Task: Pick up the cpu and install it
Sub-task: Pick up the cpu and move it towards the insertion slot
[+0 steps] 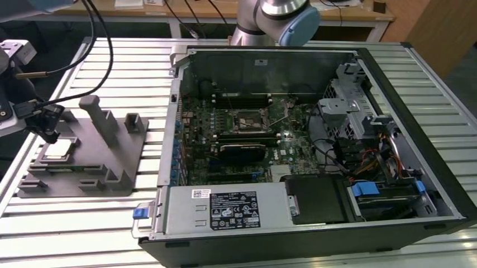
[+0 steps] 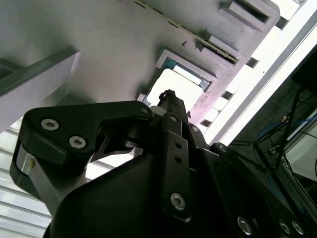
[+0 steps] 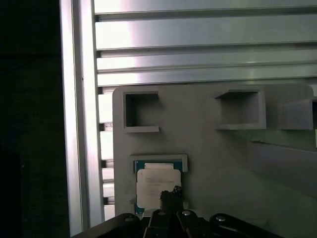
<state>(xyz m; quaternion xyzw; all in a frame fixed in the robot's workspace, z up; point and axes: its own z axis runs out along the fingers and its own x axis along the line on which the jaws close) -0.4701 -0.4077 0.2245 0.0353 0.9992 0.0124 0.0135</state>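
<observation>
Where the cpu lies: small flat square chip with a shiny silver top and a thin green edge [image 1: 60, 149], seated flat in a shallow framed recess, at the exterior view's left.
Cpu attitude: level, sides square to the recess walls. It is square, so it has no long axis to line up on.
Cpu to gripper: chip is directly under the black gripper [image 1: 49, 135]. In the first wrist view the gripper [image 3: 171, 194] overlaps the chip's near edge [image 3: 157, 184]. In the second wrist view the bright chip [image 2: 179, 88] shows just past the gripper [image 2: 169, 95].
Contact: cannot tell whether the tip touches the silver top or hangs just above it.
Gripper state: narrow. In both wrist views the tips draw to one dark point with no gap. Nothing is clamped between them.
Holder: grey moulded fixture block [image 1: 89, 173] with empty square pockets and an upright flat-sided post [image 1: 93, 120] just beside the gripper.
Bench: slatted aluminium table [image 1: 111, 67] carries the fixture and the computer side by side.
Destination: open black desktop computer case [image 1: 417, 128] lying on its side. Its black square socket frame [image 1: 249, 119] is on the green board, well apart from the chip, toward the exterior view's right.
Task standing, my reading: pick-up stage. Chip not yet lifted and socket not yet filled.
</observation>
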